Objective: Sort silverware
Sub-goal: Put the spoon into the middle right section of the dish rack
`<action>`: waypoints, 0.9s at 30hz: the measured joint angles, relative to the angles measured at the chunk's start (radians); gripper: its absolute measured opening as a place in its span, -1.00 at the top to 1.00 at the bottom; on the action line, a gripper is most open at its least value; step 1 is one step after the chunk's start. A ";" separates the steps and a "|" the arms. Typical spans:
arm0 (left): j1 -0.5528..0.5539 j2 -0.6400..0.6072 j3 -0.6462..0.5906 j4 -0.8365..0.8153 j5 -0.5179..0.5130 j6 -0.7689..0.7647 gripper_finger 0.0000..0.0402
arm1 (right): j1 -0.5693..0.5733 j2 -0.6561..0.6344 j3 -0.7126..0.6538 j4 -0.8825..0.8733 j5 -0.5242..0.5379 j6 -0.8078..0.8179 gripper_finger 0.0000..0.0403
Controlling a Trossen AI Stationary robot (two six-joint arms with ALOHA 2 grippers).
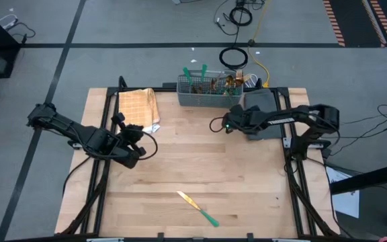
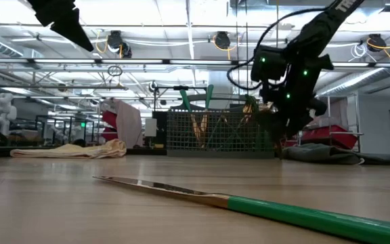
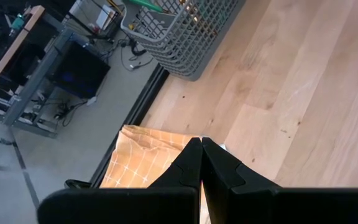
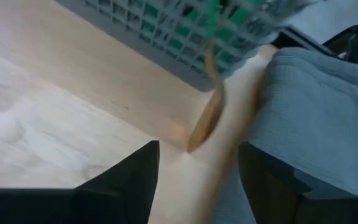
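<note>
We see one knife [image 1: 198, 208] left out, lying well in front of the basket [image 1: 207, 98]; long axis diagonal, green handle away from basket; right gripper [image 1: 227, 126] just in front of basket, fingers wide, empty; left gripper [image 1: 132, 140] pinched closed, empty, slightly nearer the knife.

The silverware [image 1: 210, 84] packed in the grey basket [image 1: 207, 99] is too small and bunched up to be sorted into forks, spoons or knives, a gold piece [image 4: 207, 121] is blurred past recognition, and the knife [image 2: 249, 202] handle is cut off in the low view.
</note>
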 joint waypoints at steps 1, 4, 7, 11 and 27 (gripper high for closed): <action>0.000 0.000 0.000 0.005 0.000 0.000 0.96 | -0.003 0.016 0.000 0.014 0.000 -0.005 -0.02; 0.000 0.000 0.000 0.013 0.000 0.007 0.96 | -0.017 0.073 0.000 0.069 -0.002 -0.012 0.05; 0.000 0.000 0.000 0.012 0.000 0.007 0.96 | -0.025 0.133 0.000 0.119 0.002 -0.023 0.23; 0.000 0.000 0.000 0.012 0.000 0.007 0.96 | -0.024 0.180 -0.001 0.126 0.000 -0.021 0.80; 0.000 0.000 0.000 0.011 0.005 0.007 0.96 | 0.160 -0.005 0.026 -0.144 -0.033 0.078 1.00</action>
